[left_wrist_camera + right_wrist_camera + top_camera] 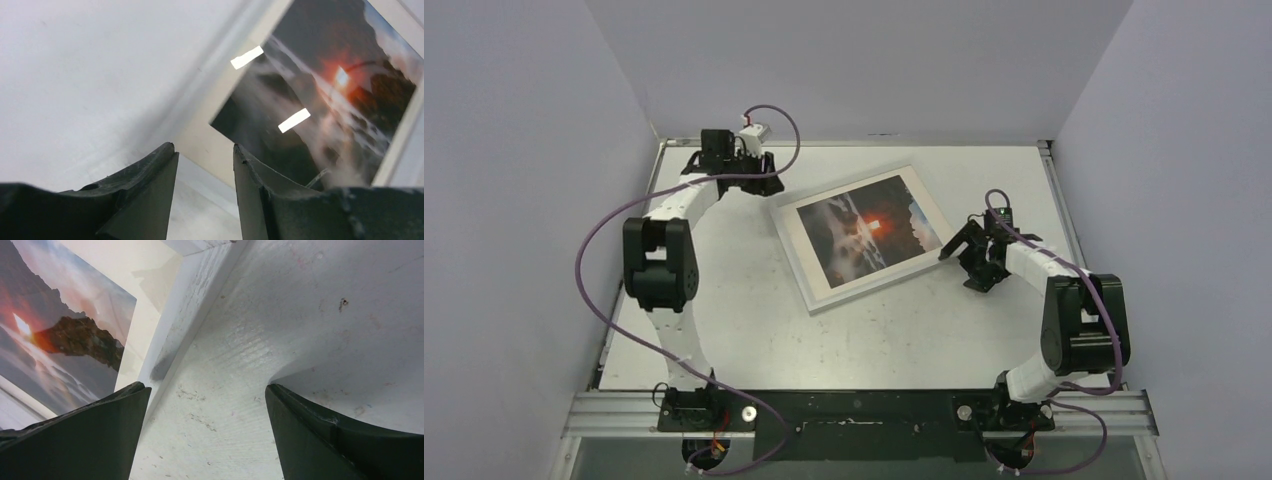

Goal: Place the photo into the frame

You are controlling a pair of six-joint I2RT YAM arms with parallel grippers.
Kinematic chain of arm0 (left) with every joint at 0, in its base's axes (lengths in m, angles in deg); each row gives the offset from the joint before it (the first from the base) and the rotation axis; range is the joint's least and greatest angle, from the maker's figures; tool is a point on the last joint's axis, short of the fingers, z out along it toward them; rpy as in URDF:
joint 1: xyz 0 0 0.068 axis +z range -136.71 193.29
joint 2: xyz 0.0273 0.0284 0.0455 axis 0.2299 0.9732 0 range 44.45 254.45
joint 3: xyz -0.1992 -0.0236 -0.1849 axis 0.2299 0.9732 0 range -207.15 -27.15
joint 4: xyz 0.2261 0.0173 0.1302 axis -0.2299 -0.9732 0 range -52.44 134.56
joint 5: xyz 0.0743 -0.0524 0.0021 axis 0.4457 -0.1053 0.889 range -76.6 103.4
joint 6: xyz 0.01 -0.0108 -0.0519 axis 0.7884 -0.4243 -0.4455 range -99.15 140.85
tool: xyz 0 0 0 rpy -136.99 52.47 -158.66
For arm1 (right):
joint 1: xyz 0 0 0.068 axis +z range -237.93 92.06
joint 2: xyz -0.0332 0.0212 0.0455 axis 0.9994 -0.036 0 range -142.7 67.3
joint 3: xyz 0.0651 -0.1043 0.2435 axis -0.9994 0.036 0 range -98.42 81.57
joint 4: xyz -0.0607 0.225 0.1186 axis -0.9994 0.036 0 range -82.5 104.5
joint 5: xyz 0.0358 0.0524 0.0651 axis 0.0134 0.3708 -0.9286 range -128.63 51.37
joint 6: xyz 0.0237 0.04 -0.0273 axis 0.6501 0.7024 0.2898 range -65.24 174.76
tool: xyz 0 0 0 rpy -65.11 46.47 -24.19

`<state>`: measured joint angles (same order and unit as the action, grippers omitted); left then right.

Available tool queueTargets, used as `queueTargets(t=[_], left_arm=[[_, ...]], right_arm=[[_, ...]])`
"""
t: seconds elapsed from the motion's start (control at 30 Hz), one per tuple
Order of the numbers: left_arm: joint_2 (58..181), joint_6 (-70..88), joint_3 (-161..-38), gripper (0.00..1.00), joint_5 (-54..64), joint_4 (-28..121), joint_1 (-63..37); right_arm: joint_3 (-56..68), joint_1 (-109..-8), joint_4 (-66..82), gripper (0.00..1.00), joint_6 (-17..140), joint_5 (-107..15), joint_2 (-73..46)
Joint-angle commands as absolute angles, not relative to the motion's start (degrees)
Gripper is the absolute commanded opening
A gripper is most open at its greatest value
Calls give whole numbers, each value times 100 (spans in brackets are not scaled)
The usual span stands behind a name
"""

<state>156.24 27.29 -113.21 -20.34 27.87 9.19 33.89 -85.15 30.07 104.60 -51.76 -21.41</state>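
The photo [869, 235] lies inside the frame [859, 286], flat and askew on the far middle of the table [754, 330]. The left gripper [204, 147] stands by the frame's far-left corner, jaws narrowly apart and empty. The right gripper [207, 387] is at the frame's right edge, jaws wide and empty.

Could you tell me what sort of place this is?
Probably a robotics lab cell: two white-and-black robot arms bolted to a white table, plain grey panels walling it in, a white rectangular picture frame lying there.

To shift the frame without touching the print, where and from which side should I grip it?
Probably the frame at its right edge, from the right: it lies flat, the photo fills its middle, and the open right gripper is beside that edge.
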Motion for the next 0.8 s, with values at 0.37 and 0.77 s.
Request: queueTargets(t=[0.37, 0.77], left_arm=[[17780, 1808, -13882, 49, -1441, 2295, 1069], [15210, 1532, -9644, 78, -1233, 4808, 1765]], right_arm=[[3620, -7896, 2006, 90, 9947, -4620, -1306], [5073, -7980, -1508, 90, 7808, -1798, -256]])
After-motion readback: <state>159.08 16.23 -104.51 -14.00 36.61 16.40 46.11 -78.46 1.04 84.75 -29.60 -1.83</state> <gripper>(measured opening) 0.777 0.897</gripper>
